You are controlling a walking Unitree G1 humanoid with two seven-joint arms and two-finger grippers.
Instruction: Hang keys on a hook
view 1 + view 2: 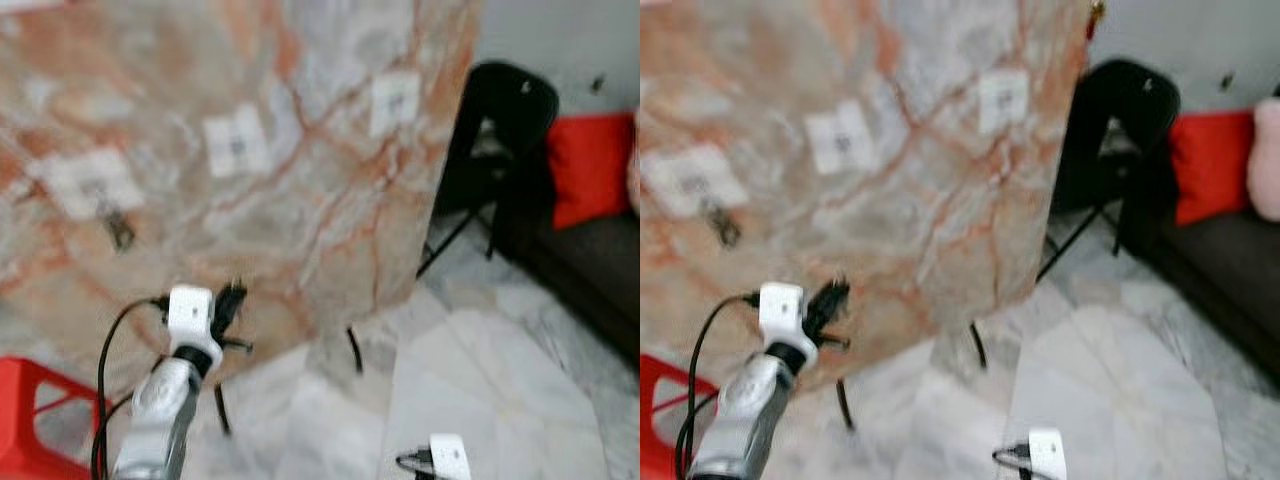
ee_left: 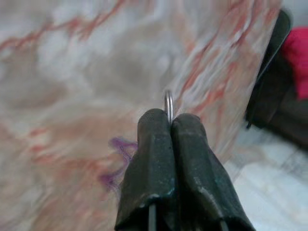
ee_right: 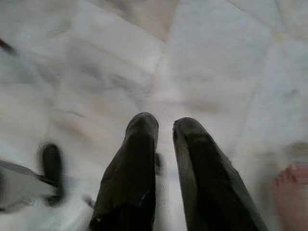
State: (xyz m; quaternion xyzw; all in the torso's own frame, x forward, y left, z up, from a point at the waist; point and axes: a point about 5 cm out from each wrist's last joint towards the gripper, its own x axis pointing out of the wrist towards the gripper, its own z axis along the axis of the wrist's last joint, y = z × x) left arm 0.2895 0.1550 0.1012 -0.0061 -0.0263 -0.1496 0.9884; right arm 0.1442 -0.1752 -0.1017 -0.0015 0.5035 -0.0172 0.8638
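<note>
So my left gripper (image 2: 169,126) is pinched shut on the key ring (image 2: 168,105), a sliver of metal loop poking up between the pads. Ahead of it stands the marbled board (image 1: 300,180) carrying white hook pads (image 1: 236,144); one at the robot's left (image 1: 92,182) has something dark hanging under it. I judge the pickup done and the hanging still to do. My right gripper (image 3: 165,144) hangs idle over the floor (image 3: 216,57), fingers slightly apart.
</note>
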